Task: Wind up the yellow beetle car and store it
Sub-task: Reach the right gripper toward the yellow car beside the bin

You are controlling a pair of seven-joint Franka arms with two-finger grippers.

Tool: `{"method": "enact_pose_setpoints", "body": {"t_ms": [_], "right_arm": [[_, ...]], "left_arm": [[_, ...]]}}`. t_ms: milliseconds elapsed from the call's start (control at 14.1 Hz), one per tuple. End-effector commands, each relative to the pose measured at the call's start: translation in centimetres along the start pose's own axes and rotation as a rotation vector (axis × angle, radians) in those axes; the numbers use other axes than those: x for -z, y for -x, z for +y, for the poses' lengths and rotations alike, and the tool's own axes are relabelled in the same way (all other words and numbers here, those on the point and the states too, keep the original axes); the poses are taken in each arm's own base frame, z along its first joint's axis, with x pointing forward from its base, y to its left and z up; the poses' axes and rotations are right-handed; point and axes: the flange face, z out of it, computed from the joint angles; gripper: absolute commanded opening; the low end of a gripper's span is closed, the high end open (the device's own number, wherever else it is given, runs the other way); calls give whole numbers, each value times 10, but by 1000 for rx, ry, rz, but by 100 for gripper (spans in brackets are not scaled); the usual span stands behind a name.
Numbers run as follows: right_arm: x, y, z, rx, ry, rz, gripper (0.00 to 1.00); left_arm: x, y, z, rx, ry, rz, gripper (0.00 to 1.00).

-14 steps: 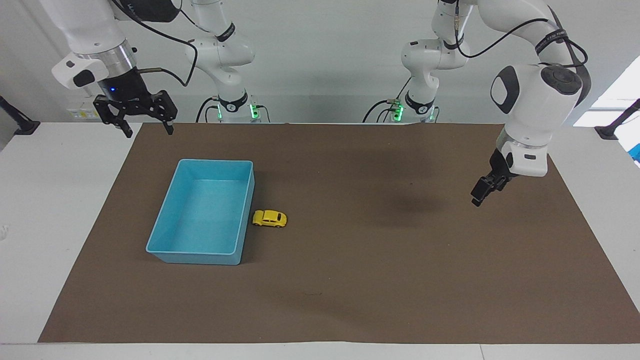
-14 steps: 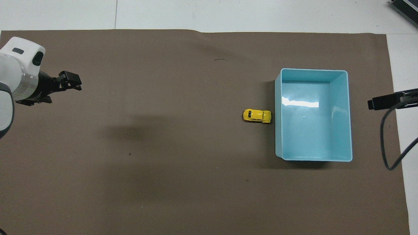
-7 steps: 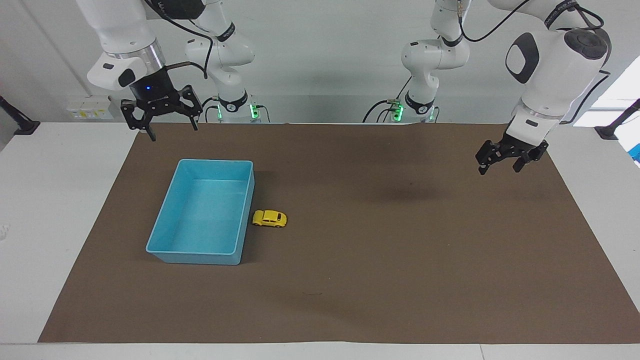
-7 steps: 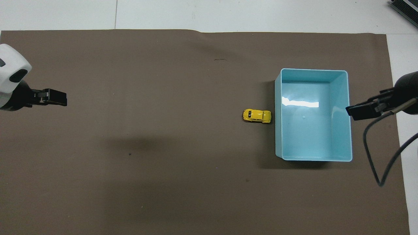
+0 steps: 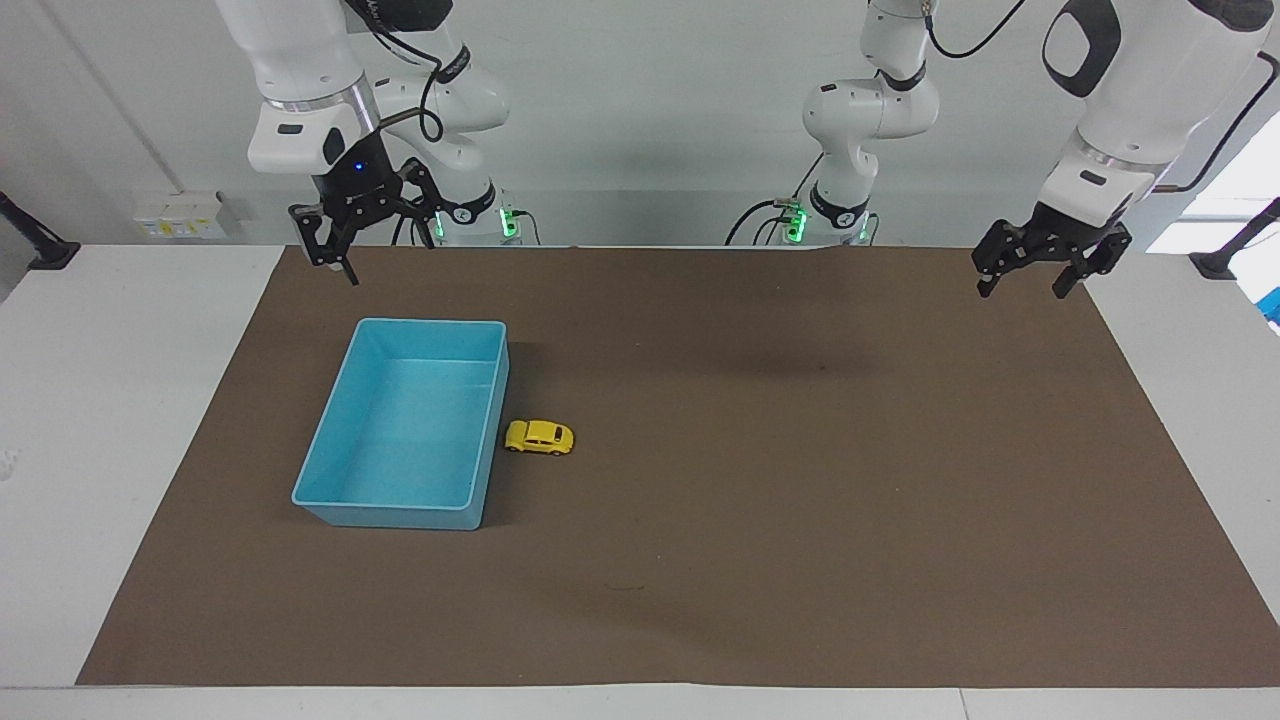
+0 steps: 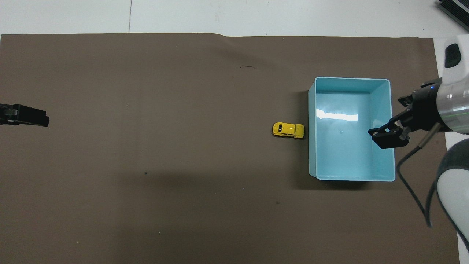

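Note:
The yellow beetle car [image 5: 539, 437] [image 6: 288, 130] stands on its wheels on the brown mat, right beside the long wall of the blue bin [image 5: 385, 515] [image 6: 312, 154], on the side toward the left arm's end. The bin has nothing in it. My right gripper [image 5: 372, 240] [image 6: 388, 135] hangs open and empty, high in the air by the bin's edge toward the right arm's end, well clear of the car. Open and empty too, my left gripper [image 5: 1022, 285] [image 6: 27, 115] is up over the mat's edge at the left arm's end.
The brown mat [image 5: 800, 520] covers most of the white table [image 5: 120, 400]. Only the bin and the car stand on it. The right arm's black cable [image 6: 414, 183] hangs beside the bin.
The right gripper has swung in from the table's end to the bin's edge. The left gripper has risen and drawn back toward its end of the mat. Car and bin have not moved.

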Motion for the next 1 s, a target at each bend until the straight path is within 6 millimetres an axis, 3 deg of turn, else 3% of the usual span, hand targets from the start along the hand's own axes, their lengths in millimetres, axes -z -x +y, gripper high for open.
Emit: {"method": "enact_pose_setpoints", "body": {"t_ms": [0,213,569,924], "right_arm": [[4,-8,-13,103,4,2,100],[2,-15,-22,263,-5,5,100],[-24,-30,-25,467,-36,-31,100],[-60,-70,-48,575,-84,-66,100]], "left_arm": [[14,6,-3,-10,7,-11,100],[26,12,-2,-7,9,7,100],[25,17,5,-5,43,11,100],[25,16,9,-10,48,11,100]]}}
